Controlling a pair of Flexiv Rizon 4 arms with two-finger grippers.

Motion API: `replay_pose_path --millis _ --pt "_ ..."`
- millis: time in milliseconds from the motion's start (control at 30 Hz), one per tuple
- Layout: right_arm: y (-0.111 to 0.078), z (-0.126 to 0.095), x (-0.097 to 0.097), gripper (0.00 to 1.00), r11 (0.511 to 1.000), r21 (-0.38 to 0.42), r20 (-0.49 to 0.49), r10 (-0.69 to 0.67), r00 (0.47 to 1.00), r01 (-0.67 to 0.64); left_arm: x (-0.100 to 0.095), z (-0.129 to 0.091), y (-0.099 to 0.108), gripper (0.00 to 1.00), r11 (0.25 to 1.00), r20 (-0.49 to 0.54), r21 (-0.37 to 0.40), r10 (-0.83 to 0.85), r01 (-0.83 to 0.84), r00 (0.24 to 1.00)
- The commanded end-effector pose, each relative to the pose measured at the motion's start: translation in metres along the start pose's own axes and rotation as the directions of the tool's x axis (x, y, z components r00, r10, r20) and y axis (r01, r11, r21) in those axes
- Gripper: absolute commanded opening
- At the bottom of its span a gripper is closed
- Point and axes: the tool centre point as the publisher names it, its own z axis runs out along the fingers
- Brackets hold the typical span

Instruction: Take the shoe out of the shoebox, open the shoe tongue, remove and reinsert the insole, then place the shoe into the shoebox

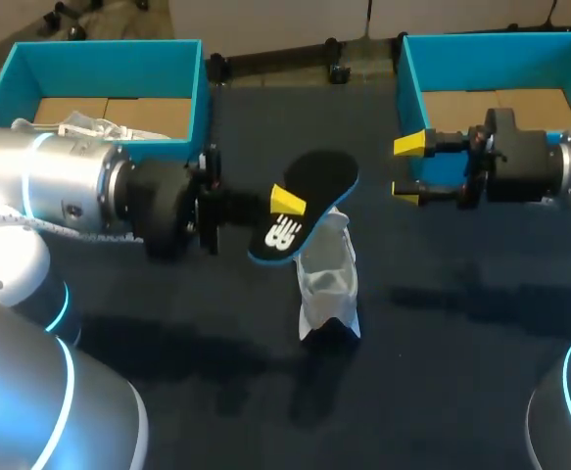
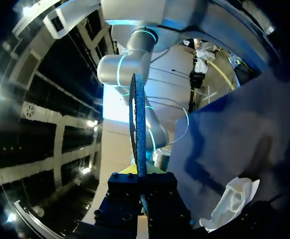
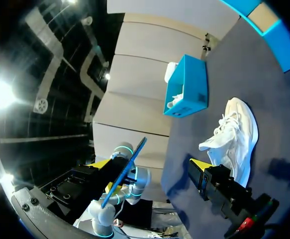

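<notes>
We held the insole (image 1: 305, 201) up off the table (image 1: 442, 372) in our left gripper (image 1: 285, 206). Its fingers pinched the logo end from both flat faces. In the left wrist view the insole (image 2: 137, 124) stood edge-on, rising straight out of the left gripper (image 2: 141, 175). We judged that grip sound for steering a thin, floppy piece. The insole hung high above the shoe (image 1: 329, 279), slightly to its left-arm side, with the free end over the shoe's far end.

The shoe itself, white and laced, rested on the table outside both boxes. The left shoebox (image 1: 109, 49) lay well off beyond the shoe to its left, and the right shoebox (image 1: 500, 41) well off beyond it to its right. Something white (image 1: 89, 127) lay in the left shoebox (we could not tell what it was).

Our right gripper (image 1: 407, 168) was spread wide and empty. It hovered well apart from the shoe on its right side, in front of the right shoebox. From the right wrist view the shoe (image 3: 234, 134) lay just ahead of one yellow-tipped finger (image 3: 197, 167), with the insole (image 3: 125, 172) beyond it in the other arm's grasp.

We took the insole as already removed and its reinsertion as the step in hand. The free right gripper seemed placed to steady the shoe while the insole's free end was fed in. We could not see how far the tongue stood open.
</notes>
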Motion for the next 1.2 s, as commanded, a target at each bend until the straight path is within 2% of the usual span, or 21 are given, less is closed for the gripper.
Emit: replay_pose_path --millis 33,233,433,500,800,967,1200 --pt "-0.001 0.001 0.000 1.00 1.000 -0.002 0.001 0.000 1.000 0.000 0.016 0.000 0.002 0.00 0.996 0.047 -0.030 0.086 -0.085 0.995" --pt "-0.001 0.001 0.000 1.00 1.000 -0.002 0.002 0.000 1.000 0.000 0.034 -0.002 0.011 0.00 0.982 0.031 -0.042 0.188 -0.187 0.982" --pt "-0.006 0.004 0.004 1.00 1.000 0.014 0.029 0.018 0.999 -0.018 0.048 -0.001 0.033 0.00 0.975 0.027 -0.086 0.209 -0.206 0.977" --pt "-0.007 0.005 0.006 1.00 1.000 0.017 0.038 0.024 0.999 -0.025 0.052 0.000 0.041 0.00 0.960 0.006 -0.087 0.266 -0.265 0.964" --pt "-0.012 0.017 0.006 1.00 0.998 0.032 0.045 0.061 0.997 -0.062 0.054 0.009 0.071 0.00 0.921 0.005 -0.152 0.365 -0.360 0.931" --pt "-0.011 0.025 0.003 1.00 0.997 0.043 0.046 0.066 0.997 -0.068 0.055 0.020 0.084 0.00 0.911 0.011 -0.202 0.368 -0.358 0.930" --pt "-0.007 0.033 0.000 0.77 0.996 0.053 0.043 0.067 0.997 -0.069 0.057 0.031 0.087 0.00 0.907 0.016 -0.229 0.367 -0.354 0.930"
